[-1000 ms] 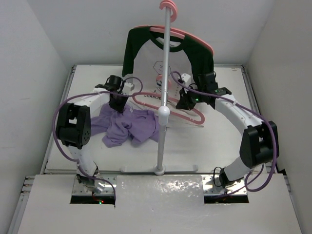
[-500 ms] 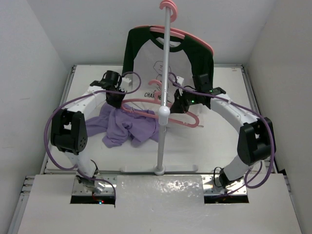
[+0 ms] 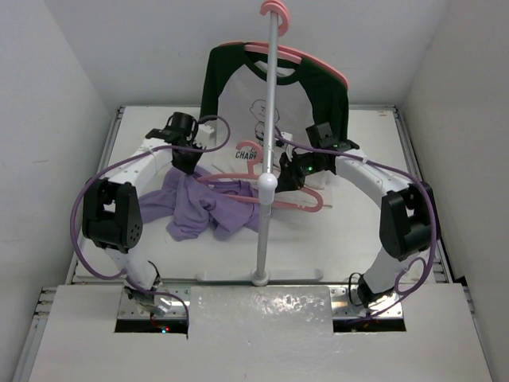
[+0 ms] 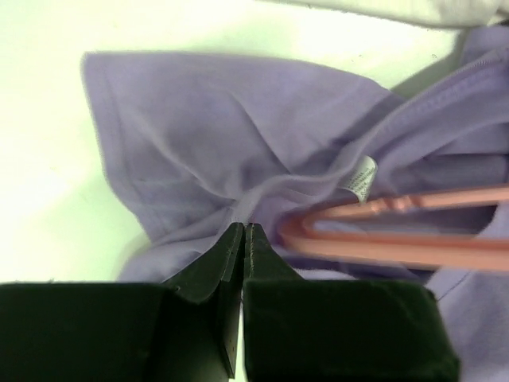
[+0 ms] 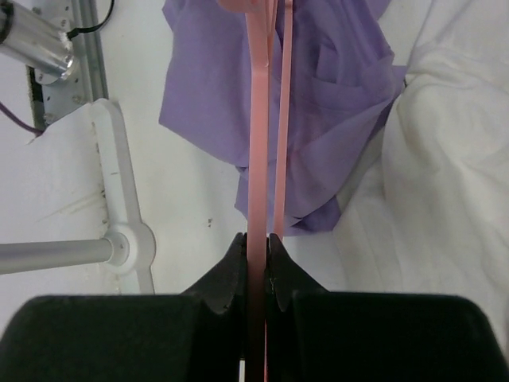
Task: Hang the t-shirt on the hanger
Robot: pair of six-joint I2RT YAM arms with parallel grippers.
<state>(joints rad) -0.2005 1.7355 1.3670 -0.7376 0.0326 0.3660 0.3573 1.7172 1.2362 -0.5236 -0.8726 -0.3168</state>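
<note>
- Since a second ago the right arm has swung left and carried the hanger [image 3: 238, 175] with it. Its left tip, which was short of the t-shirt [image 3: 208, 208], now sits over the purple cloth, by the left gripper [image 3: 186, 161].
- Left arm has pulled back and up a bit, and the bunch of cloth under it is lifted.
- Left gripper, wrist view [image 4: 242, 232]: fingers pressed together on a ridge of the t-shirt [image 4: 199, 135] – pinched, no gap.
- Hanger's rounded end [image 4: 374, 231] lies just beside those fingertips, touching the fabric below the white label [image 4: 362, 177]. Can't tell if it is inside the neck opening or only on top.
- Right gripper [image 3: 289, 173] is clamped on the hanger. In the wrist view [image 5: 256, 243] both fingers squeeze the pink bar [image 5: 259, 119], which runs straight away from them to the t-shirt [image 5: 326, 87].
- Rest of the t-shirt is crumpled on the table [image 3: 350, 239], left of the rack pole [image 3: 265, 223] – not on the hanger yet.
- Hanger hook [image 3: 253, 148] points toward the back, close to the pole.
- Rack base [image 5: 119, 231] is on the table near the t-shirt's edge.
- White-and-green shirt [image 3: 238, 95] hangs on a second pink hanger [image 3: 306, 60] at the back, and its white hem [image 5: 445, 175] lies beside the purple cloth.
</note>
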